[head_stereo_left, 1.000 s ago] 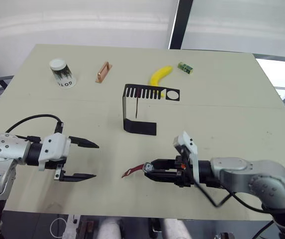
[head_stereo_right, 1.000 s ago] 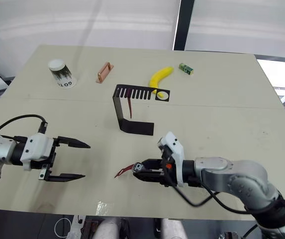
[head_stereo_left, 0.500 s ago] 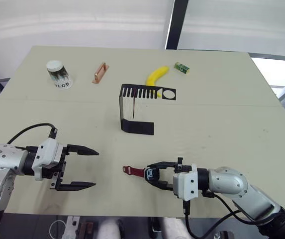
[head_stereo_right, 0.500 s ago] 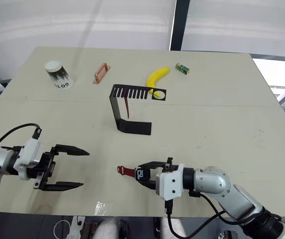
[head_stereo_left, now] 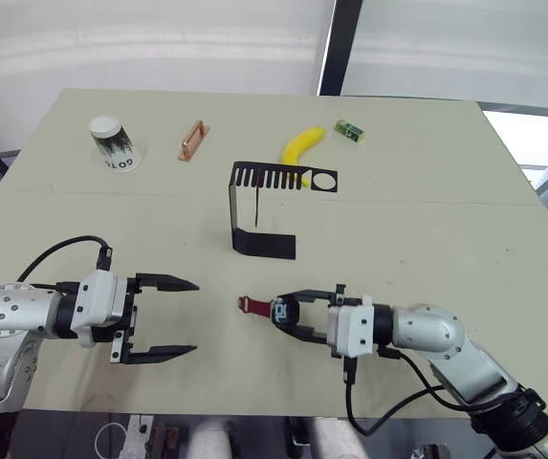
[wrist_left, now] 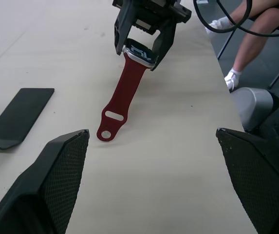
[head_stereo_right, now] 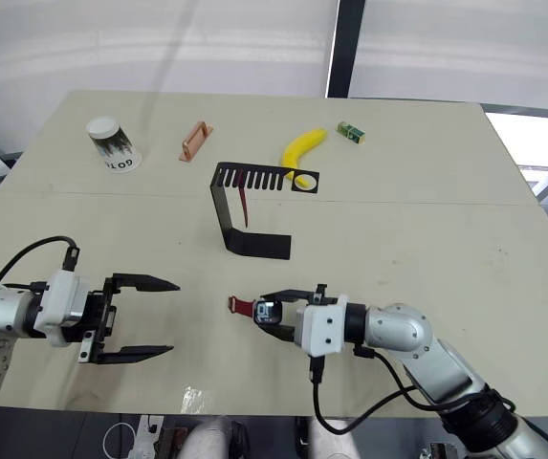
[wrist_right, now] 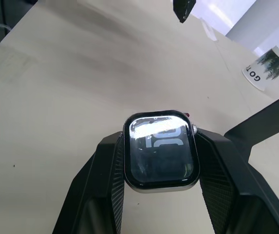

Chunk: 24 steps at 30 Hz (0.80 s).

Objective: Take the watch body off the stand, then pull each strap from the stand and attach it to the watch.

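My right gripper [head_stereo_left: 284, 313] is shut on the watch body [wrist_right: 161, 148], a dark rounded-square case with a lit screen facing up. One red strap [wrist_left: 124, 95] joins the case and sticks out above the table, pointing toward my left gripper [head_stereo_left: 194, 317]. That gripper stands open a short way left of the strap's tip, with nothing between its fingers. The black stand [head_stereo_left: 259, 244] sits behind them at the table's middle. A second dark red strap [head_stereo_right: 246, 206] hangs from the stand's comb slots.
At the back of the table are a paper cup [head_stereo_left: 113, 142], a copper-coloured bracket [head_stereo_left: 192, 140], a banana [head_stereo_left: 304, 145] and a small green box [head_stereo_left: 352, 131]. A person's legs [wrist_left: 256, 24] show beyond the table's edge in the left wrist view.
My right wrist has turned so the watch faces up, and it has lowered the watch and strap slightly. The left gripper has edged right toward the strap.
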### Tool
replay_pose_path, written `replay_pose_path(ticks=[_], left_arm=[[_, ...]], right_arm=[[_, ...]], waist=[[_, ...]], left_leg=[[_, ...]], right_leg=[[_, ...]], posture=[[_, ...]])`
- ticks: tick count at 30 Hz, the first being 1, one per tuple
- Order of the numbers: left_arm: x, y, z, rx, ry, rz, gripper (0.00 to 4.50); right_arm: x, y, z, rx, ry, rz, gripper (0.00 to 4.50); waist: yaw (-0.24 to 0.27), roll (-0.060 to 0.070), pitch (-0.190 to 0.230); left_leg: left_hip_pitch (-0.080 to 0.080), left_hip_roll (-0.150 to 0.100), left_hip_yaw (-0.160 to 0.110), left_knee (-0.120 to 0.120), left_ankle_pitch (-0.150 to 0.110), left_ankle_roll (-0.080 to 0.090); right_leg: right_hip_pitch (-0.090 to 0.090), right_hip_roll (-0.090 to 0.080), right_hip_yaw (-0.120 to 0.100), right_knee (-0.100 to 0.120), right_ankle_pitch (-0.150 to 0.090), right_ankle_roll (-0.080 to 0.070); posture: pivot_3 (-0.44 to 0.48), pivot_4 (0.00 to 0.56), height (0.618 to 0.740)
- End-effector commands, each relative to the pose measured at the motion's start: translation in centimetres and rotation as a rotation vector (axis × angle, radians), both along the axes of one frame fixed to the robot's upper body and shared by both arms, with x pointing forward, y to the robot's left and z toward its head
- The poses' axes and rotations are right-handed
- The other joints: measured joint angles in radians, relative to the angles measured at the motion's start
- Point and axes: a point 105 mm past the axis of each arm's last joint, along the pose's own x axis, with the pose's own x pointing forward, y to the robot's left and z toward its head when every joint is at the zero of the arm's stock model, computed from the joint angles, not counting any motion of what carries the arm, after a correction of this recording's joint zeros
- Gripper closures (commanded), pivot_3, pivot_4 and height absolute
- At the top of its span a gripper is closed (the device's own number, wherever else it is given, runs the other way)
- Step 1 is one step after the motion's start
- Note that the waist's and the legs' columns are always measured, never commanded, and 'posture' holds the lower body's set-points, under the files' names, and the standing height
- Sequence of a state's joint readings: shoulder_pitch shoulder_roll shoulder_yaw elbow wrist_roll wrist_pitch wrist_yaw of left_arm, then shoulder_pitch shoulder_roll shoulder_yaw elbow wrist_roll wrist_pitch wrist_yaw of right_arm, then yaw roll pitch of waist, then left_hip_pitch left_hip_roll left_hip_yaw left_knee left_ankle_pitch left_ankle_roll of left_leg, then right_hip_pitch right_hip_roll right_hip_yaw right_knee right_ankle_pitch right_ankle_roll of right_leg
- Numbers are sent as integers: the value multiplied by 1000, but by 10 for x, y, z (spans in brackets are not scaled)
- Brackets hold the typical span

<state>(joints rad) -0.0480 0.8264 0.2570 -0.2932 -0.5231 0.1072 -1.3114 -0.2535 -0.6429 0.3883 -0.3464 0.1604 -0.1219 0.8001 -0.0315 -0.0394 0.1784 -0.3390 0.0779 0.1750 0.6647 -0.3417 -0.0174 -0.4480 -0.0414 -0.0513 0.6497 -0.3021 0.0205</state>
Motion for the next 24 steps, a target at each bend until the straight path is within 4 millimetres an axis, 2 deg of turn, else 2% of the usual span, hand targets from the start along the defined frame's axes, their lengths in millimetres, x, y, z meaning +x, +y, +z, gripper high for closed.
replay_pose_path(ticks=[1, 5, 11, 15, 22, 24], left_arm=[[5, -10, 11, -20, -126, 17, 0], [5, -20, 4, 34, -215, -17, 0], [5, -40, -5, 64, -284, -55, 0], [4, -52, -7, 42, -292, -38, 0], [13, -61, -17, 68, -306, 17, 0], [15, -65, -19, 62, -302, 19, 494]], right_arm=[[-4, 3, 10, 125, 355, 8, 2893], [-6, 6, 7, 191, 743, -26, 2893], [-3, 7, 7, 219, 946, -105, 2893], [-2, 8, 8, 240, 1014, -136, 2893], [-4, 10, 11, 246, 1047, -137, 2893], [-6, 12, 12, 243, 1062, -126, 2893]], waist=[[2, 0, 0], [1, 0, 0], [1, 0, 0], [1, 0, 0], [1, 0, 0], [2, 0, 0]], left_leg=[[1, 0, 0, 0, 0, 0], [1, 0, -1, 0, 0, 1], [1, 0, -1, 0, 0, 0], [1, 0, -1, 0, 0, 0], [1, 0, -1, 0, 0, 0], [1, 0, -1, -1, 0, 0]], right_leg=[[0, 0, 0, 2, 0, 0], [0, -1, 0, 3, 0, -1], [0, -1, 0, 3, -1, -1], [0, -1, 0, 3, -1, -1], [0, 0, 0, 3, -1, -1], [0, -1, 0, 3, -1, -1]], posture=[[0, 150, 729], [0, 150, 729], [0, 150, 729], [0, 150, 729], [0, 150, 729], [0, 150, 729]])
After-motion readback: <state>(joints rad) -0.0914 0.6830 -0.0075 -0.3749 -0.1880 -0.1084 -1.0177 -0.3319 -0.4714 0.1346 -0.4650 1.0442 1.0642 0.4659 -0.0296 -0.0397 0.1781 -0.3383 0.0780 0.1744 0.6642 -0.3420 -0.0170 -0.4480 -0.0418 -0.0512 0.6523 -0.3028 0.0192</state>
